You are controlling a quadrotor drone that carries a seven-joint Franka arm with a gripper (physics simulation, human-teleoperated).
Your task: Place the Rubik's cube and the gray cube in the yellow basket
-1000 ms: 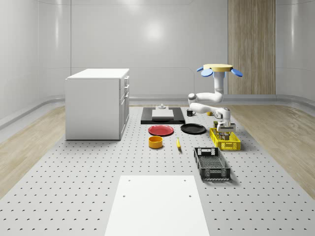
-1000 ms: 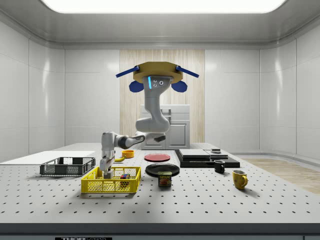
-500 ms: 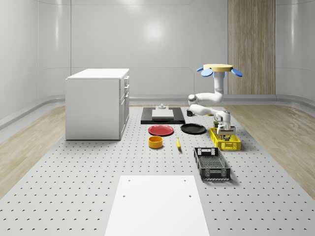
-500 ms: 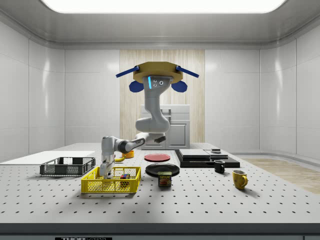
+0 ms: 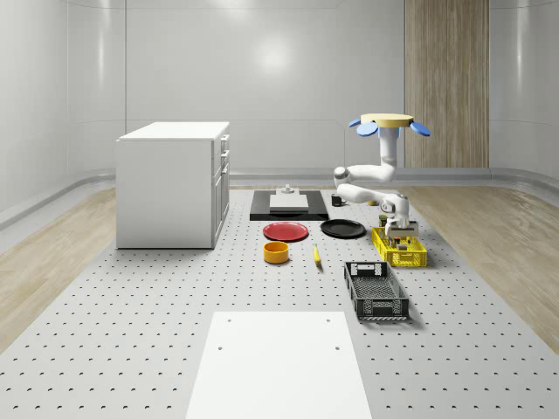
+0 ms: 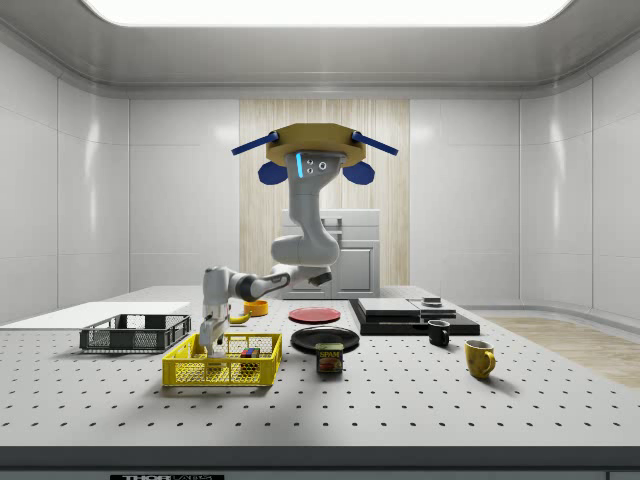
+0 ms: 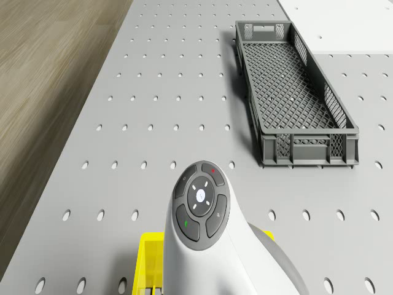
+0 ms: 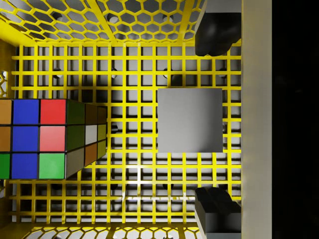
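Whole-scene view: the yellow-topped quadrotor drone (image 5: 389, 122) is seen hovering above the perforated grey table (image 5: 131, 297), just behind the yellow mesh plastic basket (image 5: 399, 247); the gripper (image 5: 403, 230) is held over the basket's rim. A long dark-grey slatted crate (image 5: 376, 290) lies near, toward the viewer.

Side view: the gripper (image 6: 211, 344) is lowered at the basket's (image 6: 222, 369) left end; open table is left on all sides.

Drone view: the crate (image 7: 293, 92) is seen unloaded.

Wrist view: the plain gray cube (image 8: 190, 120) lies on the basket floor (image 8: 129, 199) between spread fingertips (image 8: 215, 36), untouched, nothing gripped. The multicoloured Rubik's cube (image 8: 47, 138) rests beside it, apart.
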